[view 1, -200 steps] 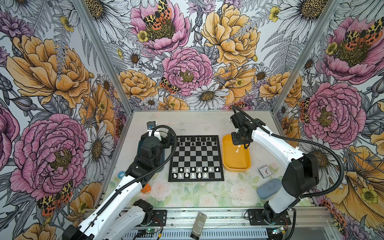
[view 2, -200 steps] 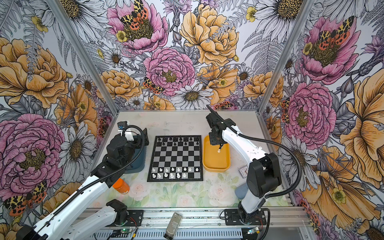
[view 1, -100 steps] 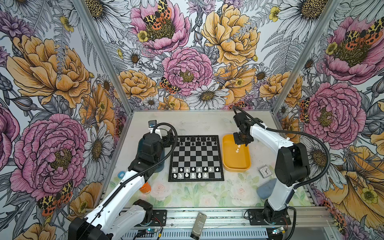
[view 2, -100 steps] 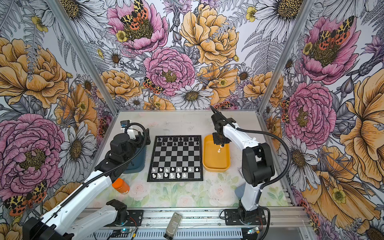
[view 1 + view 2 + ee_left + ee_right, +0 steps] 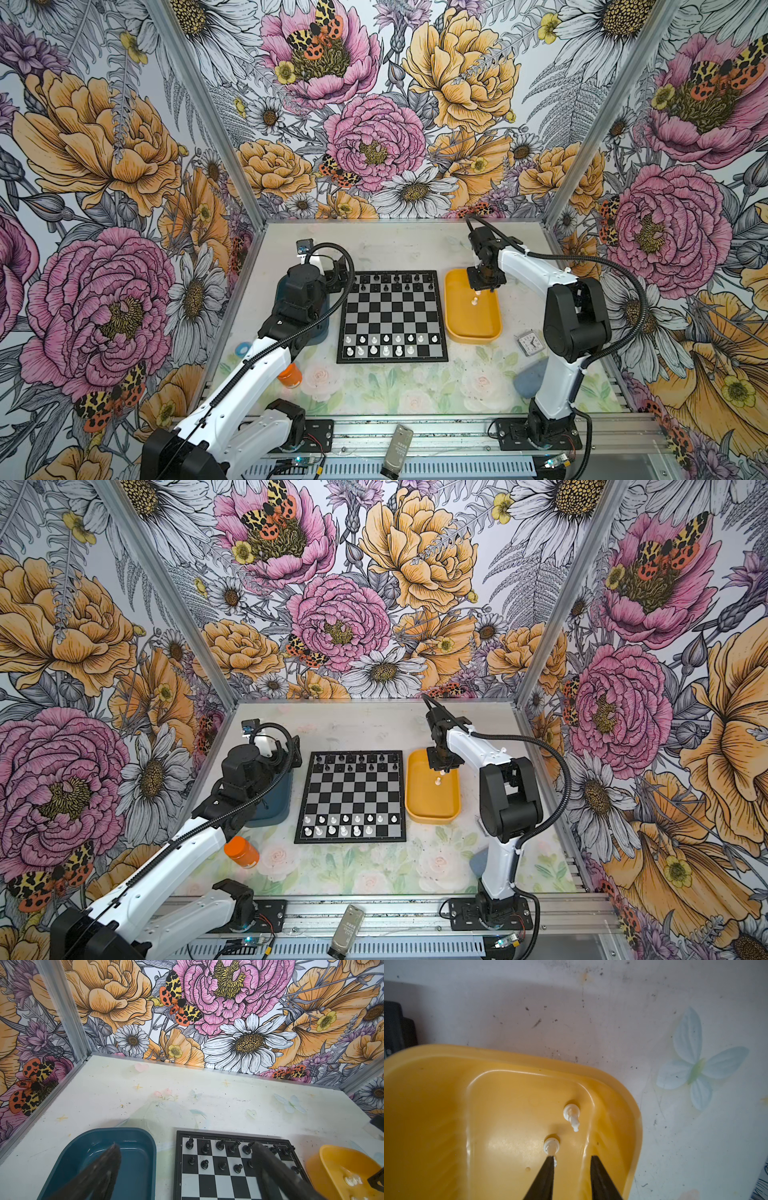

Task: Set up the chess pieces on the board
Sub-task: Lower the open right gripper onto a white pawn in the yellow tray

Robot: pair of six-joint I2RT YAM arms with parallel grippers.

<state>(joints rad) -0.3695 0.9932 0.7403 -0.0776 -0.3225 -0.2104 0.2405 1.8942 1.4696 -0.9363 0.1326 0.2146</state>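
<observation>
Along the board [image 5: 208, 1184] edge stand small rank numbers, seemingly 8, 7, 6.

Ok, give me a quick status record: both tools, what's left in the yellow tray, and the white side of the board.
right tool: open, low inside the yellow tray, one fingertip beside a white piece
left tool: wide open, holding nothing, over the gap between blue tray and board
tray contents: two pieces; second piece nearer the tray's corner
board near side: placed white pieces on both rows; two end squares by the tray look bare
board far side: black pieces on both rows
</observation>
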